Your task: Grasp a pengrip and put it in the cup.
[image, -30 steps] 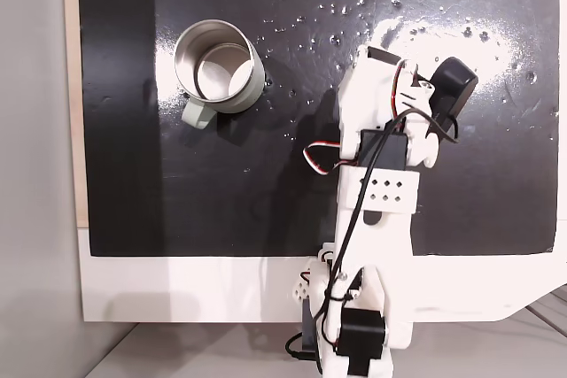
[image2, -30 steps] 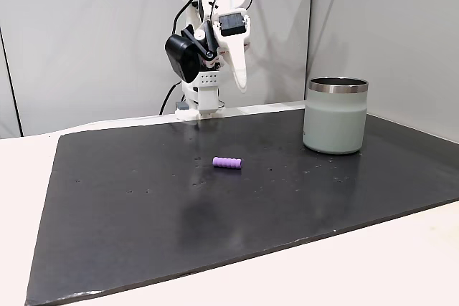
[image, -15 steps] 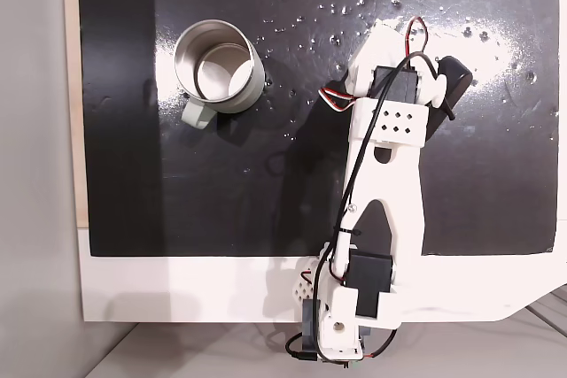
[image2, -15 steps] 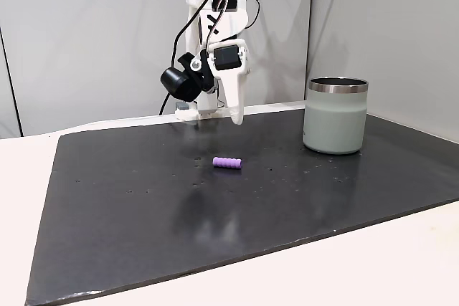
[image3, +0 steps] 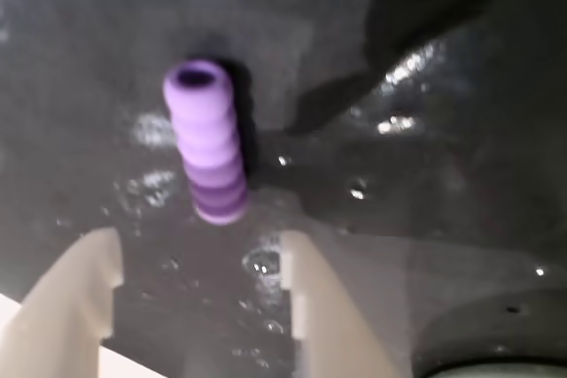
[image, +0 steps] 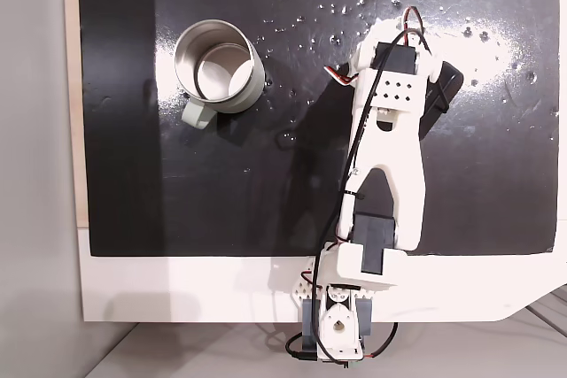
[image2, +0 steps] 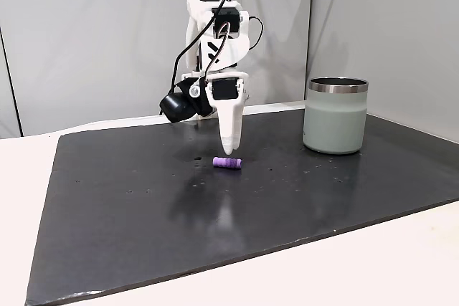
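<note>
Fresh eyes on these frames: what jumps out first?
The white gripper pointing straight down just above the purple pengrip, which lies on its side mid-mat. In the wrist view the ribbed pengrip sits just ahead of the spread fingers. The grey-green cup stands upright at the right of the black mat.

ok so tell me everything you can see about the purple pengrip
The pengrip is a small purple tube with a ribbed, soft-looking surface and a hollow end. It lies flat on the black mat, free of any hold. The open gripper hangs just above it, fingers either side in the wrist view. The cup stands well apart.
</note>
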Robot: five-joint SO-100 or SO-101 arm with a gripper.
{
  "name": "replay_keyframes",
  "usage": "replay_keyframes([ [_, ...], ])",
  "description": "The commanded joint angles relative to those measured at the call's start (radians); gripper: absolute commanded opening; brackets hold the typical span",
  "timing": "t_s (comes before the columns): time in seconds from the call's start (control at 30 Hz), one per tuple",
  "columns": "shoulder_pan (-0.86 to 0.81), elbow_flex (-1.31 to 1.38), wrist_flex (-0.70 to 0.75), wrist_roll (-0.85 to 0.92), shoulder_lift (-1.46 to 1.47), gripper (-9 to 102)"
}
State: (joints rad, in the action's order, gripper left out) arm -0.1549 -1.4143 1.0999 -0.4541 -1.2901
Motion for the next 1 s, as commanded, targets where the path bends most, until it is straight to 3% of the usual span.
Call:
replay_keyframes([
  [0.0, -0.012, 0.063, 0.006, -0.009, 0.011, 17],
  [0.33, -0.026, 0.084, 0.008, -0.015, 0.086, 16],
  [0.5, -0.038, 0.078, 0.008, -0.032, 0.091, 0],
  [0.97, -0.029, 0.046, 0.044, -0.031, -0.063, 0],
])
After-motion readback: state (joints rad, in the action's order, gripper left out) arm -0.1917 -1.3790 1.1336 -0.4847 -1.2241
